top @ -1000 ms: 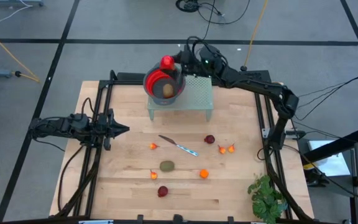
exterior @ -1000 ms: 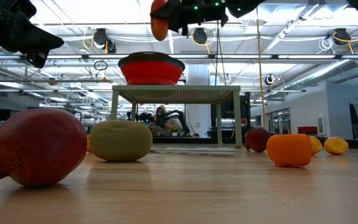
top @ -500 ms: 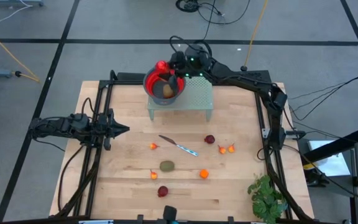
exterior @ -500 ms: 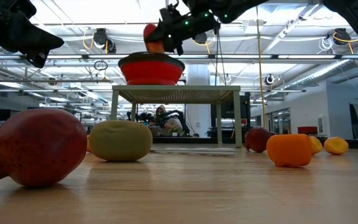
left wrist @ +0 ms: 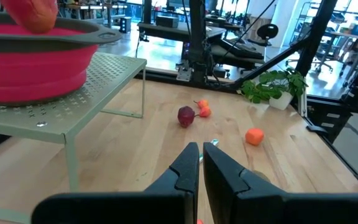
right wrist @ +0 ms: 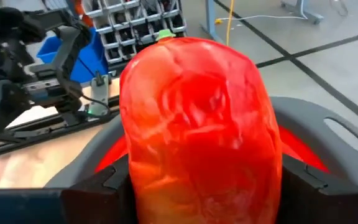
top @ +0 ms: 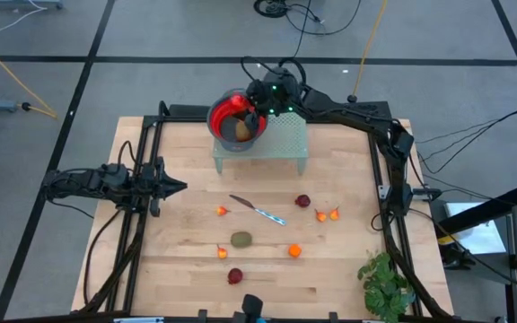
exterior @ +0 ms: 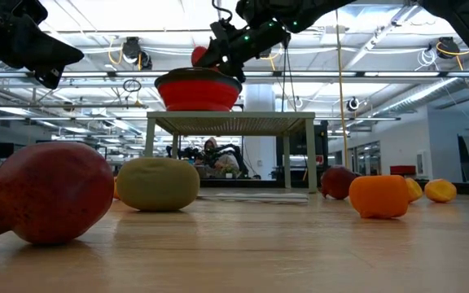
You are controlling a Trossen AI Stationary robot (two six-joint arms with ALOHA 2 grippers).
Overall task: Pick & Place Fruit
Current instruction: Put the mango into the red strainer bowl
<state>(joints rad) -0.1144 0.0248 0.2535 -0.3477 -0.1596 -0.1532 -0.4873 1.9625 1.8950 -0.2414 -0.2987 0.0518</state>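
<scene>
From above, I see my right gripper (top: 243,109) over the red collapsible bowl (top: 225,115) on the pale green perforated metal stand (top: 285,144), jaws clamped on the long red-orange toy fruit (top: 240,106). The left gripper (top: 179,187) waits over the wooden desk (top: 187,260), jaws closed and empty.

At desk level, a dark red round fruit (exterior: 47,193) and an olive oval (exterior: 158,184) lie nearest.

My right wrist camera is filled by the gripped fruit above the bowl.

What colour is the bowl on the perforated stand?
The bowl is red with a grey rim, clearest in the left wrist view.
</scene>
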